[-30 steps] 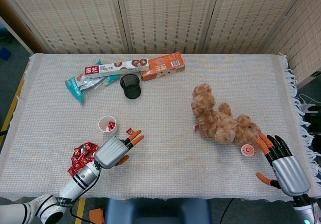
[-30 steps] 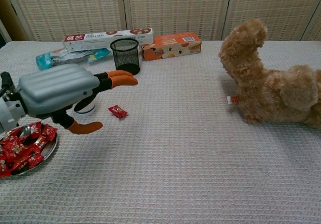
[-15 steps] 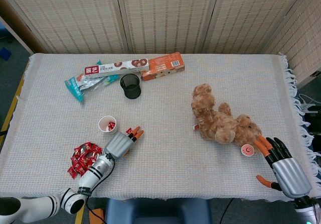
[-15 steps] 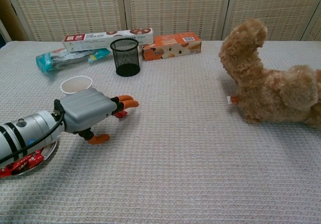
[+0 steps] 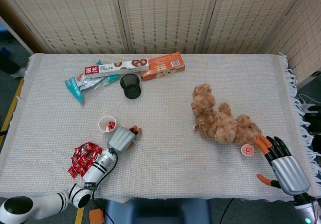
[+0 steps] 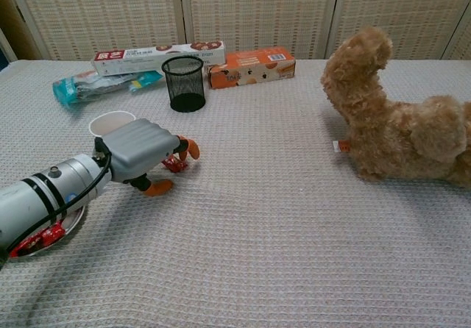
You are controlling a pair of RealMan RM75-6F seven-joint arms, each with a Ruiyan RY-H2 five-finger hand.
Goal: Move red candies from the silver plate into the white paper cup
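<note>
The left robot hand curls down onto a stray red candy on the tabletop just right of the white paper cup, seemingly to retrieve it, though a firm grip cannot be told, while the right robot hand rests with fingers apart.

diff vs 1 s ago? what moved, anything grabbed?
The left hand has come down from above the table onto the stray red candy beside the white paper cup, fingers curling over it; whether it holds it I cannot tell. The right hand, plate of candies and teddy bear stayed put.
</note>
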